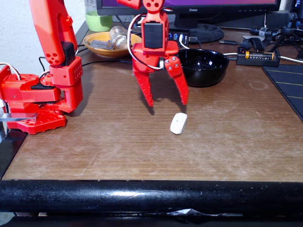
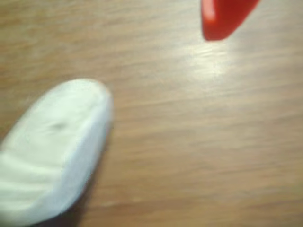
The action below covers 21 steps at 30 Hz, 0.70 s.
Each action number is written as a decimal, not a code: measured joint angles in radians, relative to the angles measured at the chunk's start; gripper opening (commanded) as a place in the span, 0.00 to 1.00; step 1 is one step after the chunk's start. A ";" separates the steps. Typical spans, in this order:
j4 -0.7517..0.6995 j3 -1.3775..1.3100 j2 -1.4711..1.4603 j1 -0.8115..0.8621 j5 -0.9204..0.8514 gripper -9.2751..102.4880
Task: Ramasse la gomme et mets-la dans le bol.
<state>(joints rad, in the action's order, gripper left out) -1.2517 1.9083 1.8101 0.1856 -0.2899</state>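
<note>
The white oblong eraser (image 1: 178, 123) lies flat on the brown table, a little in front of and to the right of my red gripper (image 1: 167, 102). The gripper hangs open above the table, its two fingers spread wide with nothing between them. Behind it to the right stands the glossy black bowl (image 1: 202, 66). In the wrist view the eraser (image 2: 52, 151) looms large and blurred at the lower left, and one red fingertip (image 2: 222, 19) pokes in at the top right.
The arm's red base (image 1: 40, 97) stands at the left. A shallow orange dish (image 1: 110, 44) with small items sits at the back, beside a green cup (image 1: 98, 20). A monitor stand, cables and a battery holder (image 1: 258, 57) line the back right. A black mat (image 1: 289, 85) lies at the right.
</note>
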 measured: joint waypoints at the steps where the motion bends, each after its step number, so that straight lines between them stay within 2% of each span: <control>1: 0.003 -0.005 -0.002 -0.002 -0.002 0.34; 21: 0.058 -0.035 -0.112 0.011 -0.077 0.33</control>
<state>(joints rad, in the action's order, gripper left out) -1.1934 1.8730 1.6981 0.1963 -0.3666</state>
